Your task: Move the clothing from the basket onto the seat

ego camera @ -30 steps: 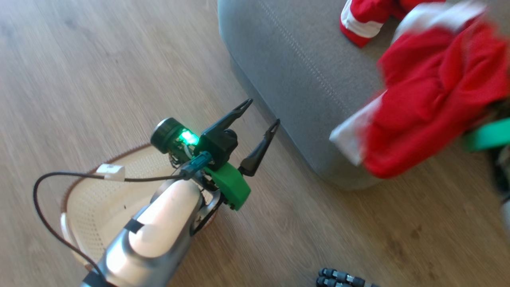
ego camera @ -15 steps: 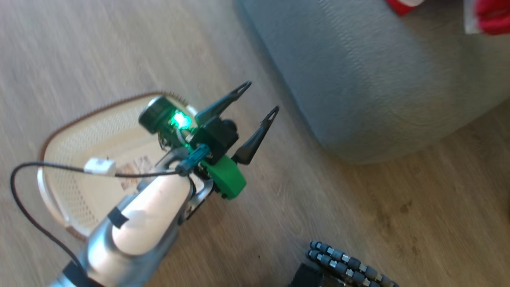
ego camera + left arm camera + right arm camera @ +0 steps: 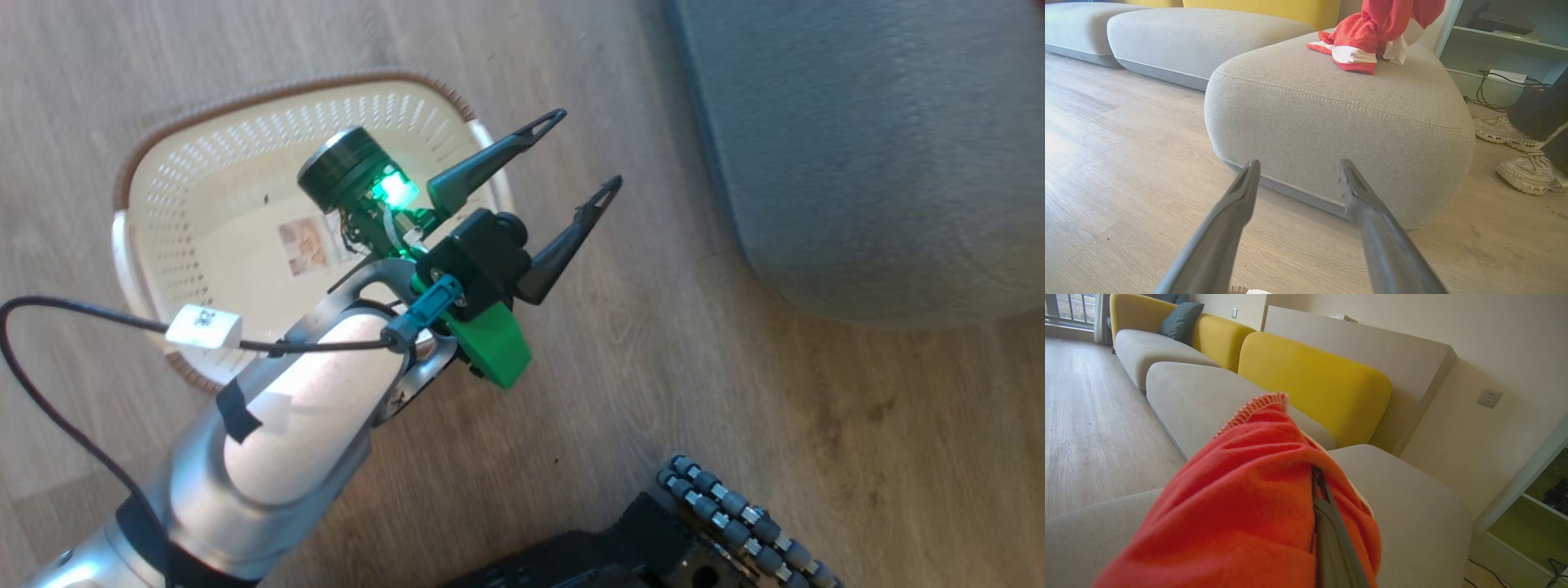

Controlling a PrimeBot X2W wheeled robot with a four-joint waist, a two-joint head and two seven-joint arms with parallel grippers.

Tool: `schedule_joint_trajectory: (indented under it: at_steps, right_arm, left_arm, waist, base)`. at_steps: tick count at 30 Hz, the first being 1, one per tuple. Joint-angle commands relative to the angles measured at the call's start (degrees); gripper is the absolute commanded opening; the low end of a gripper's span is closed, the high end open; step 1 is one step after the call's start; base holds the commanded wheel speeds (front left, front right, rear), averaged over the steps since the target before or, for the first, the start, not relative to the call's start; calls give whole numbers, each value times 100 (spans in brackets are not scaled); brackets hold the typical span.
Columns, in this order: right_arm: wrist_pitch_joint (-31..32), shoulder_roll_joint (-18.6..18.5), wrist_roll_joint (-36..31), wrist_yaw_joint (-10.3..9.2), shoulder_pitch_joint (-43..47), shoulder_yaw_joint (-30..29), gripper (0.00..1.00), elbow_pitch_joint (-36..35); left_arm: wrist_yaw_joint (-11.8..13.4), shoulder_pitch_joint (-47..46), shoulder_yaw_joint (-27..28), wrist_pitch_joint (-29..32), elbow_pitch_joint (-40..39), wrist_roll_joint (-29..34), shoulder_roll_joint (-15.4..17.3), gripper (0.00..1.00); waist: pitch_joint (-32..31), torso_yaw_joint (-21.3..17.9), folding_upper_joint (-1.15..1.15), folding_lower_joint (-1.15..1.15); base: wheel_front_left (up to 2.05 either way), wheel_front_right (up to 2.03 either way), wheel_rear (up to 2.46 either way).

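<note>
Red cloth for the seat: last garment [image 3: 1241, 498] hangs from your right gripper [image 3: 1315, 473], above the grey seat [image 3: 1412, 498].

Your right gripper's fingers are pinched tight on the cloth, which drapes over them. A red-and-white garment [image 3: 1355, 41] lies on top of the seat. The basket [image 3: 245, 94], on the floor [image 3: 653, 367] beside the seat, holds no clothing. Your left gripper [image 3: 577, 153] is spread wide, holding nothing, pointing at the seat. This looks like the final drop: lower over the seat, then release.

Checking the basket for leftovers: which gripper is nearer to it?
Left. The left gripper hovers open over the edge of the basket; the right gripper, shut on the clothing, is over the seat.
</note>
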Motion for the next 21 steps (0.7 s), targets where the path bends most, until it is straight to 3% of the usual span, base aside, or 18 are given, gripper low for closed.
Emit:
schedule_joint_trajectory:
  at_steps: [1, 5, 6, 7, 8, 15, 21]
  right_arm:
    - [10, -156, -126, -2, -19, -104, 0, -23]
    - [69, 202, -285, -2, -43, -272, 0, 528]
    - [81, 304, -280, -2, -13, -319, 11, 674]
    - [75, 377, -296, -2, 29, -352, 59, 791]
    - [56, 432, -313, -2, 80, -378, 100, 873]
    - [-59, 835, -368, -2, 837, -249, 100, 963]
    - [-70, 1248, 131, -2, 1765, 111, 100, 24]
  left_arm:
    - [-33, -116, 78, 3, -266, 56, 17, 100]
    - [-15, -171, 92, -13, -295, 39, 25, 100]
    - [-13, -176, 87, -15, -285, 31, 21, 100]
    - [-13, -180, 80, -27, -269, 24, 14, 100]
    - [-13, -177, 68, -44, -245, 15, 1, 100]
    - [18, -124, 34, -257, -4, -93, -110, 100]
    - [90, -15, 75, -462, 249, -224, -201, 100]
  waist:
    - [190, 190, 0, -2]
    - [275, 246, 0, -2]
    - [283, 260, 0, -2]
    - [279, 273, 0, -2]
    - [261, 288, 0, -2]
    - [-92, 388, 0, -2]
    - [-568, 416, 0, -2]
  base:
    - [0, 0, 0]
    - [0, 0, 0]
    - [0, 0, 0]
    - [0, 0, 0]
    - [0, 0, 0]
    - [0, 0, 0]
    - [0, 0, 0]
